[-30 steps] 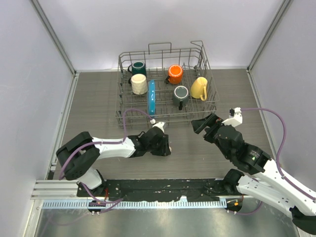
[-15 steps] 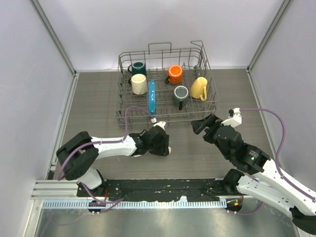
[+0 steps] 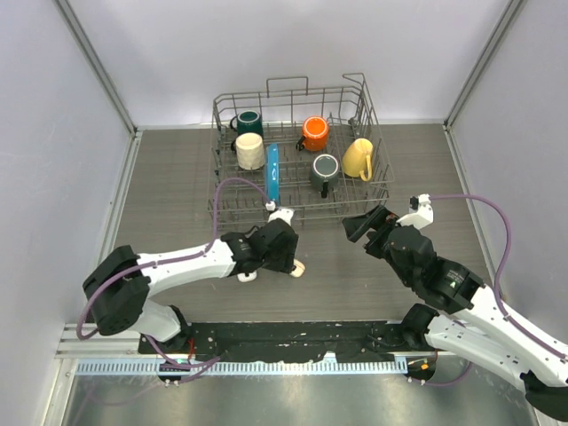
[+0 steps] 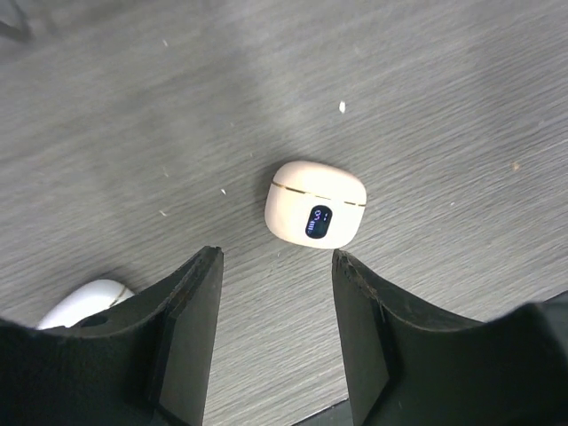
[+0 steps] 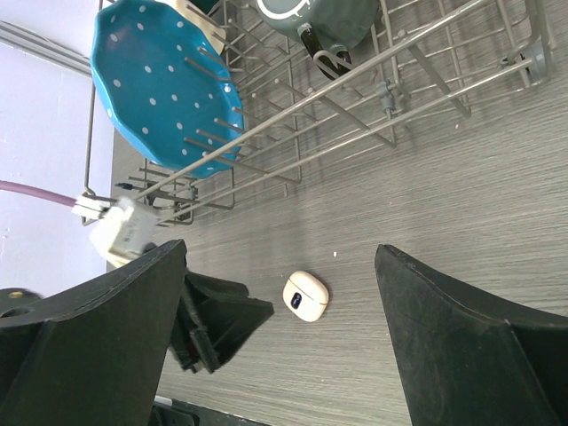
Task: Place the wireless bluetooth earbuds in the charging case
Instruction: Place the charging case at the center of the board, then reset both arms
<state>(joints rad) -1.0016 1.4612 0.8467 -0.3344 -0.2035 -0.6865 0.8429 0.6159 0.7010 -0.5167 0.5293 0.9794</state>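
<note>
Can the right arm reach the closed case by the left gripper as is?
Probably yes. The case lies on bare table, with nothing between it and the open right gripper; only the left gripper close by might crowd it.

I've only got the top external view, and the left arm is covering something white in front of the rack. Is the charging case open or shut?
Observer: Shut. The left wrist view shows the charging case lying on the table with its lid seam closed.
Operator: Is it between the left jaws?
Observer: No. It lies just beyond their tips, and the left jaws stand apart with nothing between them.
Operator: Any earbuds lying loose?
Observer: None shows in any view. The left wrist view shows only a second white rounded thing, partly hidden beside the jaws.
</note>
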